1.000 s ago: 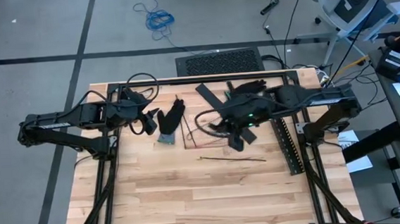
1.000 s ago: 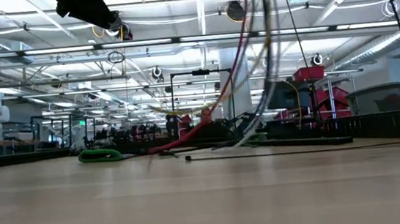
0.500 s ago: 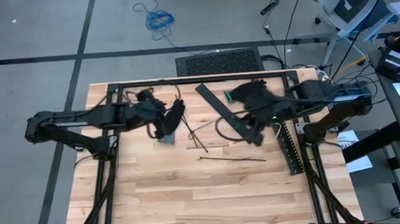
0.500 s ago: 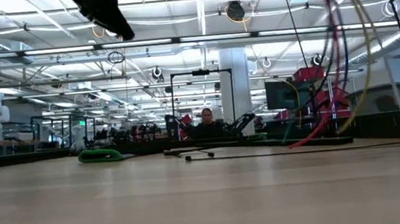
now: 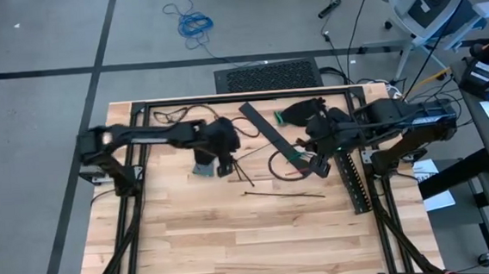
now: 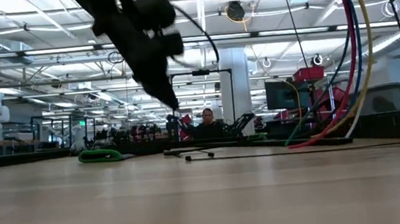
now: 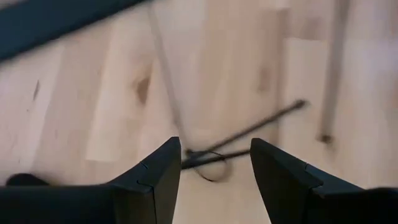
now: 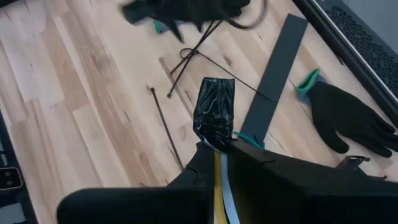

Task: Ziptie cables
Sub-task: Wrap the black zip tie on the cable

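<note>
My overhead camera looks straight down on the whole table [image 5: 234, 241], with floor showing past its twelve o'clock edge. My low camera sits at table-top height and looks level across the boards into the hall behind, so the wood fills its lower half. The left wrist camera hangs close above the table, facing down past the left end effector [image 7: 214, 165] at the black zip ties [image 7: 249, 134] lying there. The right wrist camera rides higher, looking past the right end effector [image 8: 217, 158] at those same zip ties, which the overhead view also shows mid-table.
</note>
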### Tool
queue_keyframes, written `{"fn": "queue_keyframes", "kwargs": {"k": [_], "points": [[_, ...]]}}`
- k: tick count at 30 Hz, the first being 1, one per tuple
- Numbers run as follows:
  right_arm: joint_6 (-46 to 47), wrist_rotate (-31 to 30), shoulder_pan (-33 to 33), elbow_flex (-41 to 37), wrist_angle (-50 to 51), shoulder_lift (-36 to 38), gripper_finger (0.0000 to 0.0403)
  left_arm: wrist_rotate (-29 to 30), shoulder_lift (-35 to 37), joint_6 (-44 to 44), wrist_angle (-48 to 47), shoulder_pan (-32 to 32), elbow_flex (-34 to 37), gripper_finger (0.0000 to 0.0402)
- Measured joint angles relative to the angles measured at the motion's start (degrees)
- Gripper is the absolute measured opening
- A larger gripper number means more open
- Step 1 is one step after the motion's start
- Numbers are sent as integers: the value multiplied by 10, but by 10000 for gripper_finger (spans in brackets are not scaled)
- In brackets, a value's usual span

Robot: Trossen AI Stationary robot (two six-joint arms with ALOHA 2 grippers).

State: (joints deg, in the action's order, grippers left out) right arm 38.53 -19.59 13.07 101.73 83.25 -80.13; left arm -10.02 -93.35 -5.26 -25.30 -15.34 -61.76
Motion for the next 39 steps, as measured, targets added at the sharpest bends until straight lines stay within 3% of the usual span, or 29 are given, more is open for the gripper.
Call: {"fn": "queue_keyframes", "kwargs": {"k": [14, 24, 29, 33, 39], "points": [[24, -44, 34, 0, -8, 1, 13, -42, -192, 4, 6, -30, -172, 189], [17, -47, 35, 0, -29, 1, 13, -15, -285, 48, -26, -29, -240, 184], [14, -45, 36, 0, -44, 1, 12, 26, -302, 49, -23, -28, -242, 124], [13, -45, 36, 0, -55, 1, 12, 15, -306, 65, -22, -28, -242, 21], [17, -44, 49, 0, 14, 1, 12, -11, -258, 77, -75, -2, -236, 3]]}}
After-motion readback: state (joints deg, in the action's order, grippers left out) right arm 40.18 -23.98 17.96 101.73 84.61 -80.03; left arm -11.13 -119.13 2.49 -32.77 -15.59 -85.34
